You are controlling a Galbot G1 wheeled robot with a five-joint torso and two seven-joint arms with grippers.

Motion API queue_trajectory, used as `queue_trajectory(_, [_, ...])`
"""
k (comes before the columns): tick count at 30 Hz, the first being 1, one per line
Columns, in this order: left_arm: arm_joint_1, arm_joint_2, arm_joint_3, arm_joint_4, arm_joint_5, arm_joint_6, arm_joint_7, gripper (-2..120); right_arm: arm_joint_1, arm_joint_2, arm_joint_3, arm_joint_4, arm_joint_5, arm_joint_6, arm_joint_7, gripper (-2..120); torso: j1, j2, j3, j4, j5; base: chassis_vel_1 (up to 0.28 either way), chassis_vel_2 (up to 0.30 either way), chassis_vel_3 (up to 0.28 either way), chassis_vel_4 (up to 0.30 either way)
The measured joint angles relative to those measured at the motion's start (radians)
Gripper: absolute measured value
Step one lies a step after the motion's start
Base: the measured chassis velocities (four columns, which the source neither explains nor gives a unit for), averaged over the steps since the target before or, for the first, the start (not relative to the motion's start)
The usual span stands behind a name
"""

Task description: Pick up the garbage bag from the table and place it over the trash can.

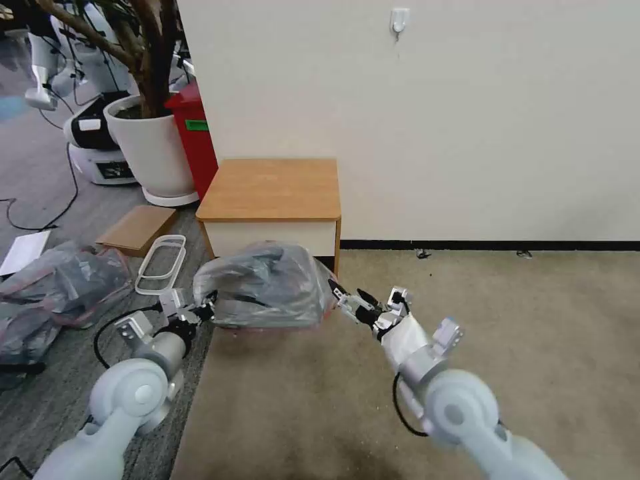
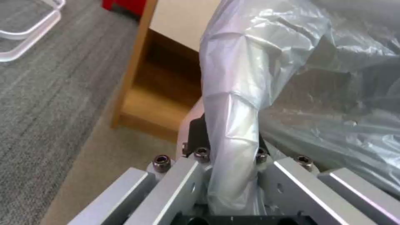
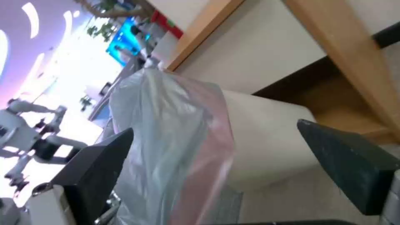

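Garbage bag (image 1: 263, 283) stretches sideways between the claws: left claw (image 1: 200, 310) clamps one edge, right claw (image 1: 347, 301) seemingly spread wide beside the other, over the trash can (image 3: 267, 137)

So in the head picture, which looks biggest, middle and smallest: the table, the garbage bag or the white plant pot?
1. The table looks largest.
2. The garbage bag looks middle, and the white plant pot looks smallest.

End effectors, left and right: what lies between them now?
In the head view, the garbage bag spans from left end effector to right end effector, in front of the table.
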Motion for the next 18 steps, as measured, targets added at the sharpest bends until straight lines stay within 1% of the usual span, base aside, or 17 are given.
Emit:
queue_trajectory(1, [0.000, 0.000, 0.000, 0.000, 0.000, 0.000, 0.000, 1, 0.000, 0.000, 0.000, 0.000, 0.000, 0.000, 0.000, 100, 0.000, 0.000, 0.000, 0.0000, 0.0000, 0.000, 0.000, 0.000, 0.000])
queue_trajectory(3, [0.007, 0.015, -0.004, 0.000, 0.000, -0.008, 0.027, 1, 0.023, -0.028, -0.003, -0.038, 0.017, -0.012, -0.057, 100, 0.000, 0.000, 0.000, -0.0001, 0.0001, 0.000, 0.000, 0.000, 0.000])
queue_trajectory(7, [0.013, 0.024, -0.004, -0.001, 0.001, -0.015, 0.047, 1, 0.050, -0.050, -0.012, -0.069, 0.030, -0.021, -0.098, 100, 0.000, 0.000, 0.000, -0.0001, 0.0000, 0.000, 0.000, 0.000, 0.000])
queue_trajectory(8, [0.018, 0.028, -0.007, -0.003, 0.007, -0.020, 0.053, 1, 0.064, -0.062, -0.014, -0.088, 0.039, -0.031, -0.141, 99, 0.000, 0.000, 0.000, 0.0000, -0.0001, 0.000, 0.000, 0.000, 0.000])
queue_trajectory(9, [0.018, 0.028, -0.007, -0.003, 0.007, -0.020, 0.053, 1, 0.064, -0.062, -0.014, -0.088, 0.039, -0.031, -0.141, 99, 0.000, 0.000, 0.000, 0.0000, -0.0001, 0.000, 0.000, 0.000, 0.000])
queue_trajectory(12, [0.028, 0.030, -0.012, -0.010, 0.012, -0.031, 0.054, 1, 0.079, -0.070, -0.020, -0.110, 0.042, -0.051, -0.213, 98, 0.000, 0.000, 0.000, -0.0001, -0.0001, 0.000, 0.000, 0.000, 0.000])
queue_trajectory(18, [0.040, 0.031, -0.020, -0.027, 0.013, -0.036, 0.054, 1, 0.108, -0.066, -0.050, -0.136, 0.043, -0.067, -0.271, 92, 0.000, 0.000, 0.000, -0.0001, 0.0000, 0.000, 0.000, 0.000, 0.000])
